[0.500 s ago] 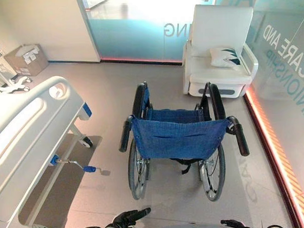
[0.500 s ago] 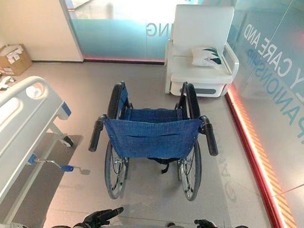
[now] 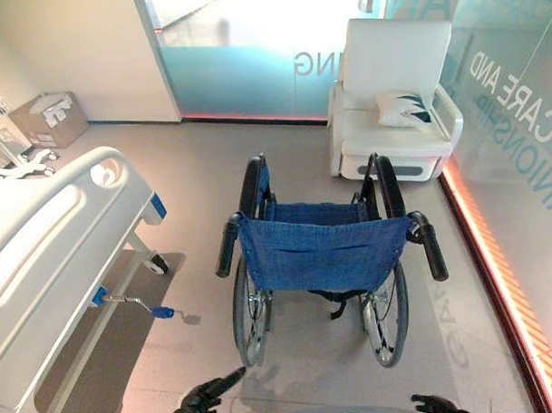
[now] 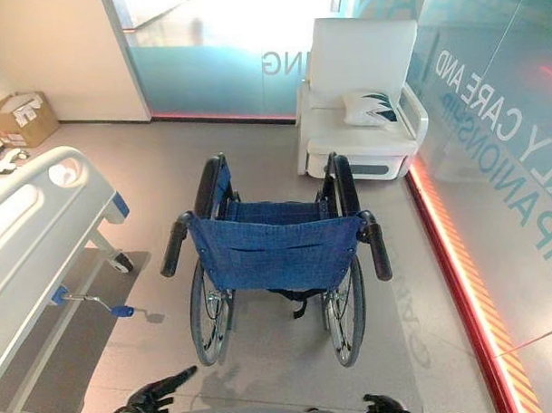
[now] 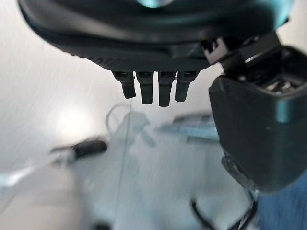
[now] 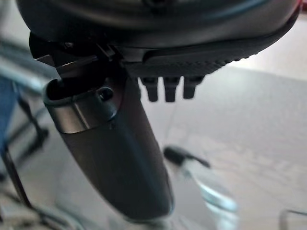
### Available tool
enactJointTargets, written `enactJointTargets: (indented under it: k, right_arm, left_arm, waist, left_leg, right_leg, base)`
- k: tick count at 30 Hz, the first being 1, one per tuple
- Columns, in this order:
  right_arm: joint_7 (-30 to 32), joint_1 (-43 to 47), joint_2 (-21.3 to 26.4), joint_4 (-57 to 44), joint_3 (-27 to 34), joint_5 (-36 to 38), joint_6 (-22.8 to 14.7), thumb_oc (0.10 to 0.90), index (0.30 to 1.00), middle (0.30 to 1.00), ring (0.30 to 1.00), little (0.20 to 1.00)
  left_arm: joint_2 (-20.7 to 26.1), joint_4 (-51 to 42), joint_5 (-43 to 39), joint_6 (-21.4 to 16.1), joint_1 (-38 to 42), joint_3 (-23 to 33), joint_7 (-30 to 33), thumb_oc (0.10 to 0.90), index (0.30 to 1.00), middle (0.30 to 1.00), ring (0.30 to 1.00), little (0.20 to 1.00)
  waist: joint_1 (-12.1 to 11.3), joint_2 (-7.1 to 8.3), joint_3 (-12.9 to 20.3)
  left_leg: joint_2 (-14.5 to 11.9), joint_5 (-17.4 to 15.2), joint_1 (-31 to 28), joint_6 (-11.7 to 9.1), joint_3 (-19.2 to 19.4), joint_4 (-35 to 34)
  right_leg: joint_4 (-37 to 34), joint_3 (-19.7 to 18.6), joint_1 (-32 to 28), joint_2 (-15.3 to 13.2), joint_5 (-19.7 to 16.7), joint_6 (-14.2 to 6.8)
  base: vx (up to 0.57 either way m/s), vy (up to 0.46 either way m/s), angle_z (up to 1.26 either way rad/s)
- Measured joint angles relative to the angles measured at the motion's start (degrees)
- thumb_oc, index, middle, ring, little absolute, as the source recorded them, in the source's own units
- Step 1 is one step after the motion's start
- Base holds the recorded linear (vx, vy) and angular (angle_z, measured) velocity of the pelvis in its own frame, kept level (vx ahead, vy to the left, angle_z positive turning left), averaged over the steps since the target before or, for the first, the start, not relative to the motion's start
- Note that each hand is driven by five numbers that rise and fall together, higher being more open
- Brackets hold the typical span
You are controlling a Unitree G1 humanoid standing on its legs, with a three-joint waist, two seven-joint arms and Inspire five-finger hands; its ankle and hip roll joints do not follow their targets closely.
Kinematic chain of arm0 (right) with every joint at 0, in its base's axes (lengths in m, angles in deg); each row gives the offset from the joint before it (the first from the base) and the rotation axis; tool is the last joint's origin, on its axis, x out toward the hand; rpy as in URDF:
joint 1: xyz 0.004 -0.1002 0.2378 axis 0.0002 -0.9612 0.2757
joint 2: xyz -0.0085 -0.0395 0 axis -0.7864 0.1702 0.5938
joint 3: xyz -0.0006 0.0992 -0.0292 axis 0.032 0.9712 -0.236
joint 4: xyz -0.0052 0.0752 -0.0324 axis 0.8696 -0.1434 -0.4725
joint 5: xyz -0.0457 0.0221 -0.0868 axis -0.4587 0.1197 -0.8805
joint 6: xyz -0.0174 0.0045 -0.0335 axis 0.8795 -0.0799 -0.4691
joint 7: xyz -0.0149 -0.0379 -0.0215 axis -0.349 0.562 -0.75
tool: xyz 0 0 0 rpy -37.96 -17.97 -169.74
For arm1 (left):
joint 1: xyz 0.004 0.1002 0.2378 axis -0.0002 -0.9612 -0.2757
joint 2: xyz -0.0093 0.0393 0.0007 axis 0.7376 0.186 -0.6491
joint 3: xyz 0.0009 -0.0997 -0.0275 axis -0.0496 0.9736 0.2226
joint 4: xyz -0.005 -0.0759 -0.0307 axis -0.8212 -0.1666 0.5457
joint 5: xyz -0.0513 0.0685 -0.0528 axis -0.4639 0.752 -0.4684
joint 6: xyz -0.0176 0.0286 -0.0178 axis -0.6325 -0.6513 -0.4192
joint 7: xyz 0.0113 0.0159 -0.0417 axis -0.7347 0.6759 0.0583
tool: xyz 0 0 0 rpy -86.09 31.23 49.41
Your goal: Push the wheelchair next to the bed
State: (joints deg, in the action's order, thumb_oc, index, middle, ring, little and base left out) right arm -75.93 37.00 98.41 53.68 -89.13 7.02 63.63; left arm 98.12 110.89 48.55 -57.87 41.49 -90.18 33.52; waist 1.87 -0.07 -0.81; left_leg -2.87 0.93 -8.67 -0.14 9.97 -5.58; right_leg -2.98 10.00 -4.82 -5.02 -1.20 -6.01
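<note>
Wheelchair (image 3: 325,250) stands in the middle of the floor with its blue sling back turned to me and its seat facing away, so its long axis runs straight ahead from me towards the white armchair (image 3: 390,103). Both black push handles point back my way, the left one (image 3: 228,244) and the right one (image 3: 432,246) sloping outward. Off to my left is the bed (image 3: 41,242), lying roughly parallel to the chair and well apart from it, with bare floor between. A blue-tipped crank handle (image 3: 134,302) juts from the bed frame into that gap, near the chair's left wheel. The armchair, carrying a patterned cushion (image 3: 404,110), sits just beyond the chair's front. A frosted glass wall (image 3: 518,116) runs along my right, and a cardboard box (image 3: 48,119) rests in the far left corner. My left hand (image 3: 210,395) hangs low, behind the left rear wheel, fingers straight and empty, touching nothing. My right hand (image 4: 387,406) sits low behind the right wheel; its wrist view shows the fingers (image 6: 170,88) relaxed and holding nothing. Neither hand reaches the push handles.
</note>
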Motion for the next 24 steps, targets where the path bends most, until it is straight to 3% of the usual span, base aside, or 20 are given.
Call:
enactJointTargets:
  k: [4, 8, 10, 13, 18, 21, 24]
  right_arm:
    - [0.8, 1.8, 8.1, -0.5, 7.5, 6.9, 0.2, 0.8, 0.9, 0.9, 0.9, 0.9]
    - [5.4, 1.8, 16.5, -10.5, 14.1, 13.7, 2.3, 0.8, 0.9, 0.9, 0.9, 0.9]
    - [8.5, 2.2, 18.4, -15.6, 15.5, 15.6, 2.3, 0.8, 0.9, 0.9, 0.9, 0.9]
    - [12.3, 2.5, 19.6, -23.6, 16.5, 15.7, 3.1, 0.8, 0.9, 0.9, 0.9, 0.9]
    - [22.1, 0.9, 19.8, -49.6, 20.6, 15.3, 5.0, 0.8, 0.9, 0.9, 0.9, 0.9]
    - [26.1, 2.9, 19.8, -60.3, 22.0, 15.6, 5.1, 0.8, 0.9, 0.9, 0.9, 0.9]
    - [27.3, 6.9, 19.4, -64.6, 22.0, 18.6, 4.6, 0.8, 0.9, 0.9, 0.9, 0.9]
  left_arm:
    - [7.0, -4.0, -3.3, -0.1, 0.9, 6.0, 2.3, 0.8, 0.9, 0.9, 0.9, 0.9]
    - [15.2, -12.7, -4.6, -0.7, 1.3, 10.7, 8.4, 0.8, 0.9, 0.9, 0.9, 0.9]
    - [18.5, -17.1, -4.2, -2.0, 2.2, 11.5, 11.9, 0.8, 0.9, 0.9, 0.9, 0.9]
    - [21.1, -24.5, -3.8, -1.5, 3.1, 12.0, 15.3, 0.8, 0.9, 0.9, 0.9, 0.9]
    - [21.6, -49.8, -0.9, 0.5, 3.2, 16.4, 18.2, 0.8, 0.9, 0.9, 0.9, 0.9]
    - [21.3, -58.5, -6.1, 0.4, 5.1, 17.5, 15.7, 0.8, 0.9, 0.9, 0.9, 0.9]
    - [21.1, -62.3, -12.6, 0.4, 8.3, 17.5, 11.4, 0.8, 0.9, 0.9, 0.9, 0.9]
  waist:
    - [-0.2, 0.12, 0.0]
    - [0.1, 0.5, -0.5]
    - [0.2, 1.03, -0.8]
    - [0.1, 1.42, -1.2]
    - [0.3, 0.93, -3.1]
    - [0.3, 0.18, -3.6]
    - [0.4, -0.11, -3.8]
  left_leg:
    - [0.0, 0.0, 0.1, -0.2, 0.0, 0.0]
    - [0.2, 0.2, 0.3, -0.2, 0.0, 0.0]
    - [0.2, 0.3, 0.2, -0.4, 0.0, 0.0]
    - [0.2, 0.4, 0.2, -0.4, 0.0, 0.1]
    - [0.5, 0.4, 0.0, -0.4, -0.1, 0.0]
    - [0.5, 0.3, -0.1, -0.4, -0.1, 0.0]
    - [0.3, 0.3, -0.2, -0.4, 0.0, 0.0]
  right_leg:
    - [0.0, 0.2, -0.1, 0.0, -0.1, -0.1]
    - [-0.1, 0.1, 0.2, 0.1, -0.3, -0.2]
    - [-0.4, 0.1, 0.1, 0.2, -0.7, 0.0]
    - [-1.3, 0.0, -0.3, 0.2, -1.2, 0.0]
    - [-2.1, 0.0, -0.9, 0.1, -1.6, -0.1]
    - [-2.1, -0.3, -0.9, 0.1, -1.6, -0.1]
    - [-2.1, -0.3, -0.9, 0.2, -1.6, -0.1]
  base:
    - [0.0, 0.002, 0.01]
    - [-0.02, 0.007, 0.0]
    - [0.0, 0.0, 0.0]
    - [0.0, 0.0, 0.0]
    - [0.0, 0.0, 0.0]
    - [0.0, 0.0, 0.0]
    - [0.04, 0.012, -0.03]
